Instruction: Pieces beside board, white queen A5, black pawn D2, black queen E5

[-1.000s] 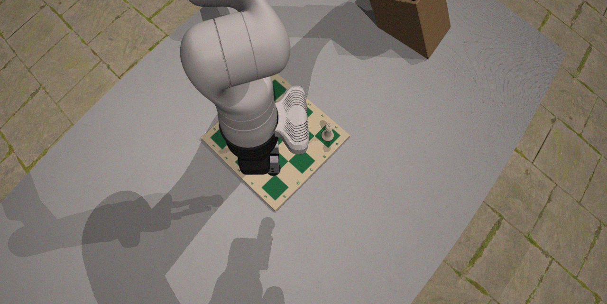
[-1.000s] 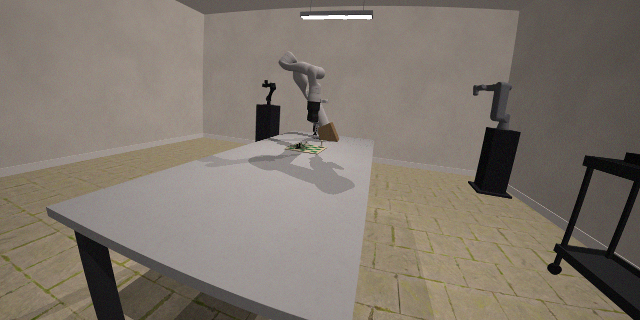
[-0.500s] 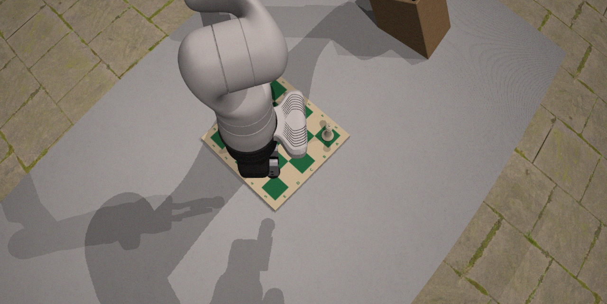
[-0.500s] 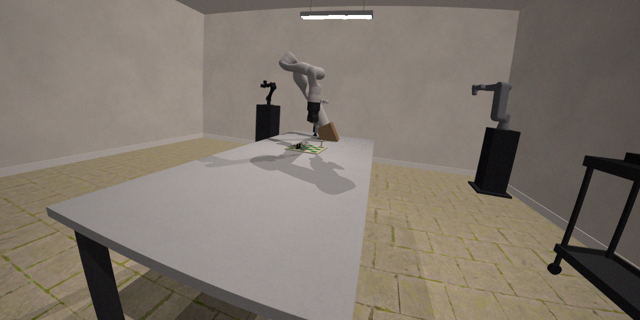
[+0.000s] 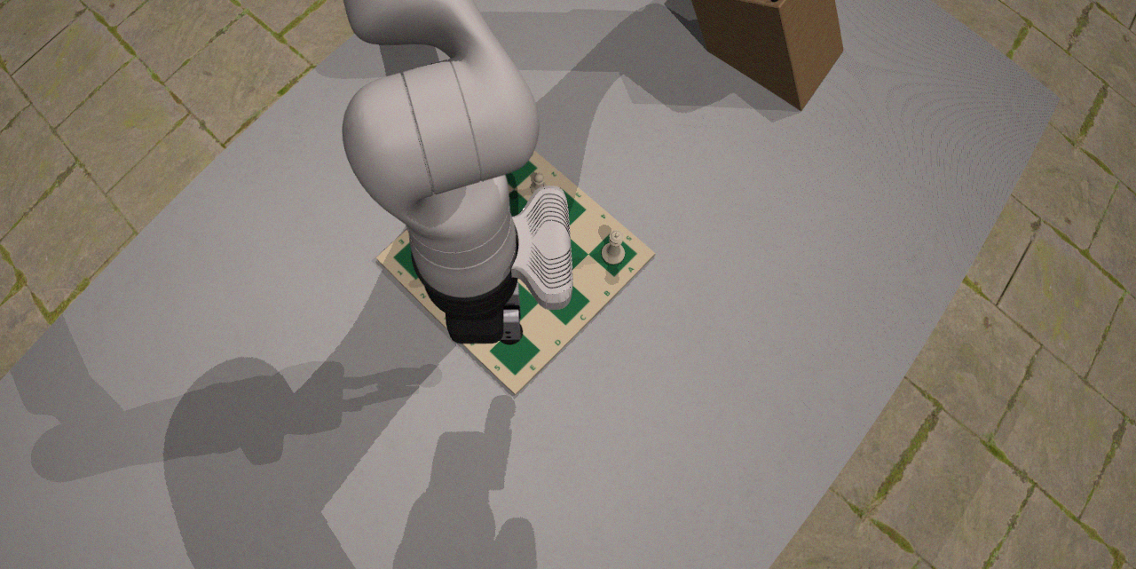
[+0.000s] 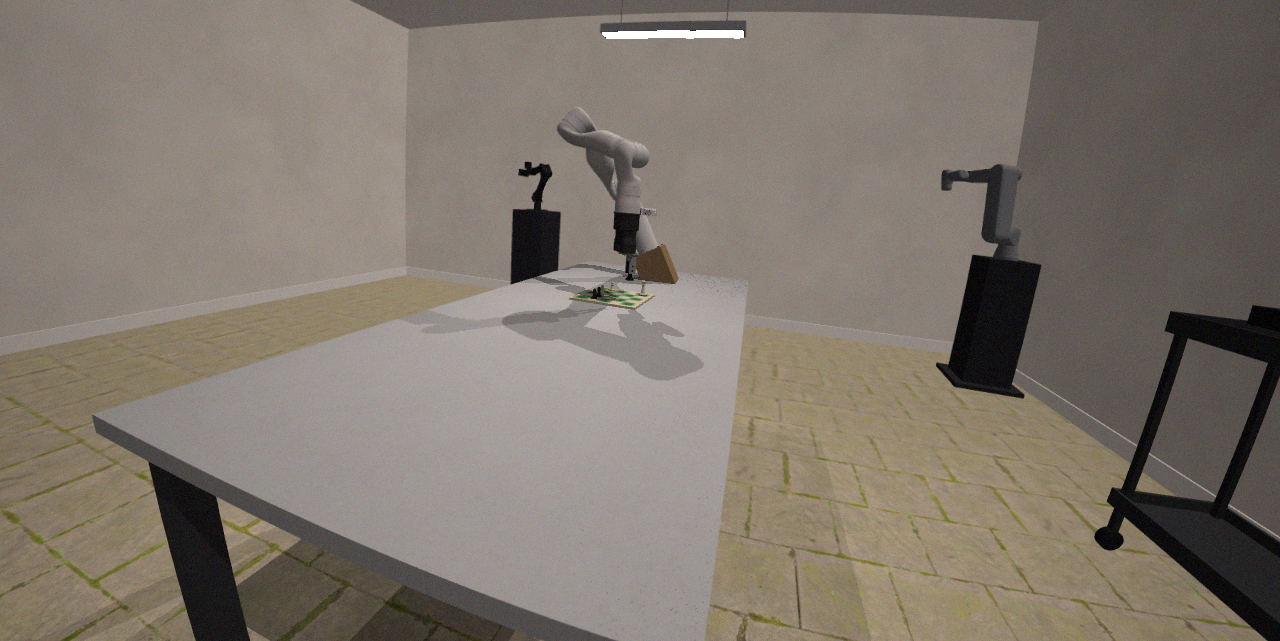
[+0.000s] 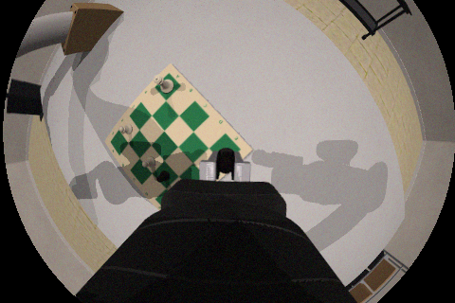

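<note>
The gripper (image 7: 224,170) is clenched on a dark chess piece, judged to be the black queen (image 7: 224,166), since the white queen (image 5: 612,247) already stands upright on a green corner square at the board's A edge and a small dark piece shows on the board's lower left side in the wrist view. The held piece hangs upright between the pale fingers, its long axis pointing straight down from the wrist.

The chessboard (image 5: 631,272), tan with green squares, lies turned like a diamond on the grey desk (image 5: 794,327). In the top view the gripper hangs over the board's lower corner region, next to the green square by the edge letters. E5 appears to lie just below and slightly ahead of the held piece, toward that corner, so the coming move is mostly a short shift and a straight descent. There is only one arm, so no choice of side arises.

Another pale piece (image 5: 537,180) stands near the board's upper corner, partly hidden by the arm (image 5: 440,136). In the wrist view a small pale piece and one dark piece sit on the shadowed squares well apart from the gripper.

Readable writing is limited to the board's edge: the letters A, B, C, D and E along the lower right border. Digits on the other edge are too small to read. No brand marks are visible.
</note>
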You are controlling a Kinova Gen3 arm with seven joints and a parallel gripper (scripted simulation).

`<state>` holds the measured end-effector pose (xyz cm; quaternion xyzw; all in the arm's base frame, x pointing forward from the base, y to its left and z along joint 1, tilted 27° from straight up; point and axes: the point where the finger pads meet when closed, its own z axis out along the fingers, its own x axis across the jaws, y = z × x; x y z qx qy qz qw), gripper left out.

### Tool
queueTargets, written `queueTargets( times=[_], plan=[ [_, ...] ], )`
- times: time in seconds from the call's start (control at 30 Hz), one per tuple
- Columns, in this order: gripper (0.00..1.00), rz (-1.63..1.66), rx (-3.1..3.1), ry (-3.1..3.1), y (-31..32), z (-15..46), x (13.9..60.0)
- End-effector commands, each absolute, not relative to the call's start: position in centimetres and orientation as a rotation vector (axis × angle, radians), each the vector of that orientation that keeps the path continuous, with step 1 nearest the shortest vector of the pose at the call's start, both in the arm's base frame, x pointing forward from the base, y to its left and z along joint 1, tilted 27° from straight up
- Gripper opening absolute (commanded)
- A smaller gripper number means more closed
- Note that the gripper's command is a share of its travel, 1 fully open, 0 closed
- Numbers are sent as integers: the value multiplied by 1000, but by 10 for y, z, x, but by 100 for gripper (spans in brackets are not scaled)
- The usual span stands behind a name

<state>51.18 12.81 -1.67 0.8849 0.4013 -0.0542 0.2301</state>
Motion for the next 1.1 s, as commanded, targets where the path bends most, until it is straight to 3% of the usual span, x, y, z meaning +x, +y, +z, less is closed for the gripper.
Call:
queueTargets(
  times=[0.0, 0.47, 1.07],
  plan=[
    [0, -161, 2435, 1104, 125, -22, 510],
    [0, -161, 2435, 1104, 98, -75, 515],
    [0, -161, 2435, 1104, 96, -80, 515]
  ],
)
